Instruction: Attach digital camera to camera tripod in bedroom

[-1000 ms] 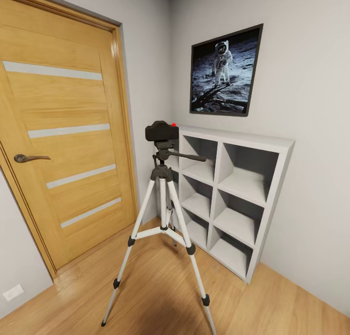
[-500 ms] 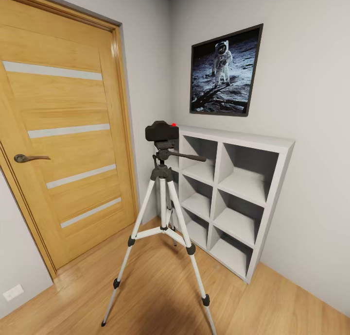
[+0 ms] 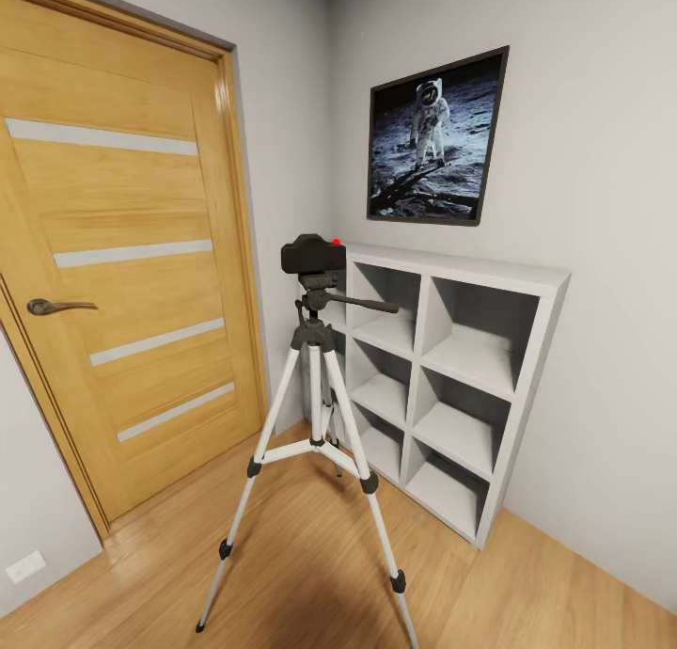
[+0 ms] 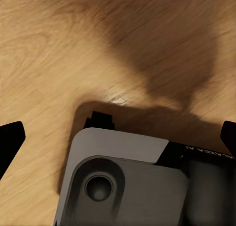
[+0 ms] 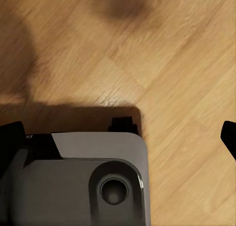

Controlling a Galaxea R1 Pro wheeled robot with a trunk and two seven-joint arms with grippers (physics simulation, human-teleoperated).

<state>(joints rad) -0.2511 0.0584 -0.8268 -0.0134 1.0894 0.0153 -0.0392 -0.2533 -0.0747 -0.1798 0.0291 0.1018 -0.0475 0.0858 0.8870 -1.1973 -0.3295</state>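
**Sitting on the tripod head: camera looks mounted**

Your digital camera (image 3: 312, 253) rests squarely on the black head of the camera tripod (image 3: 315, 423), legs splayed on the wood floor (image 3: 310, 574) beside the white cube shelf (image 3: 451, 386). That centred seat suggests the attachment is done. Both wrist views look down at the robot's base (image 4: 128, 182), with the left tool (image 4: 118, 137) and right tool (image 5: 118, 137) spread wide and empty.

Room corner, pale grey walls (image 3: 602, 254). Wooden door (image 3: 122, 254) fills left of frame: four pale horizontal strips, dark lever handle (image 3: 56, 306) at left edge. Framed astronaut picture (image 3: 435, 141) upper centre-right. White cube shelf (image 3: 451, 386) below it against the right wall, open compartments. Light wood floor (image 3: 310, 574) across the bottom. White wall outlet (image 3: 24, 566) lower left. Even, soft light.
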